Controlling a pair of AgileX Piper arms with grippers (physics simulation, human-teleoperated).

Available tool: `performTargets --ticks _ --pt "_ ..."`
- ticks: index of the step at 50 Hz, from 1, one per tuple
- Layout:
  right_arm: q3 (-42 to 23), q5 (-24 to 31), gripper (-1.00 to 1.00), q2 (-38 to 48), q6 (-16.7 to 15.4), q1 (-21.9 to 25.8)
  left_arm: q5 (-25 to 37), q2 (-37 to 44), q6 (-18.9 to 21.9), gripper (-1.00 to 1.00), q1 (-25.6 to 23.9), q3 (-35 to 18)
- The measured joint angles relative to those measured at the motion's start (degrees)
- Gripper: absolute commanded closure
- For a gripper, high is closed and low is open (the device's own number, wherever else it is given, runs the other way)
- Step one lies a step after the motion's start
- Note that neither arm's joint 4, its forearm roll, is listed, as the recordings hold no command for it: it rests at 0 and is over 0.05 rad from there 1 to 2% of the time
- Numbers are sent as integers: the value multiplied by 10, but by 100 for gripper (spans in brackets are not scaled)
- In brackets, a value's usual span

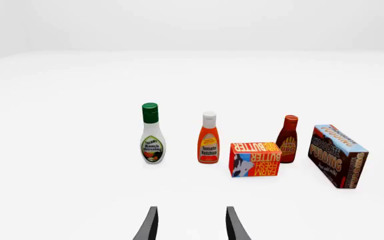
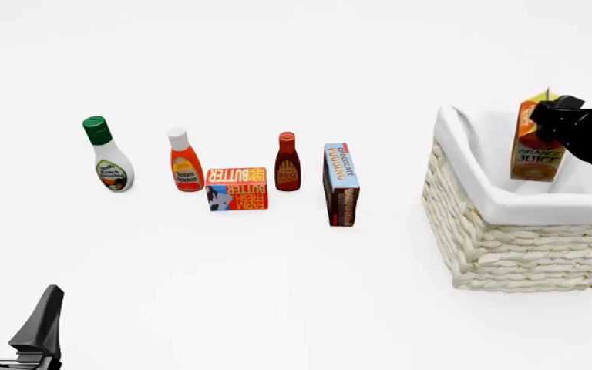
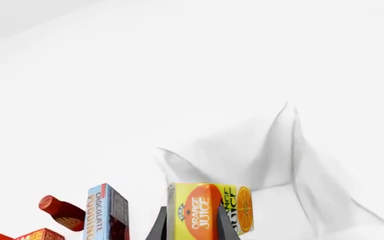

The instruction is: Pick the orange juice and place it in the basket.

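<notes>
Plain white table (image 2: 275, 308) | my right gripper (image 3: 190, 222) clamps the orange juice (image 2: 536, 146), upright, long axis vertical, directly over the basket (image 2: 512, 231) interior | left gripper (image 2: 13, 312) empty, fingers apart, far off | I judge lowering next.

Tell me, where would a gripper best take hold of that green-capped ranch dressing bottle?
Probably around the white body of the ranch dressing bottle, just under its green cap. It stands upright at the left end of the row, with open table on its left and in front, so coming in level from the front looks easiest for the open left gripper.
</notes>
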Motion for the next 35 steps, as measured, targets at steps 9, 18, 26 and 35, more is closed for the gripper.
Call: performTargets --ticks 9,18,26,35 --pt "12 -21 100 17 6 -6 0 0 0 -100 0 0" --pt "19 -38 100 35 9 -12 0 0 0 -100 0 0" --pt "22 -49 100 50 9 -18 0 0 0 -100 0 0" --pt "25 -60 100 66 10 -24 0 0 0 -100 0 0"
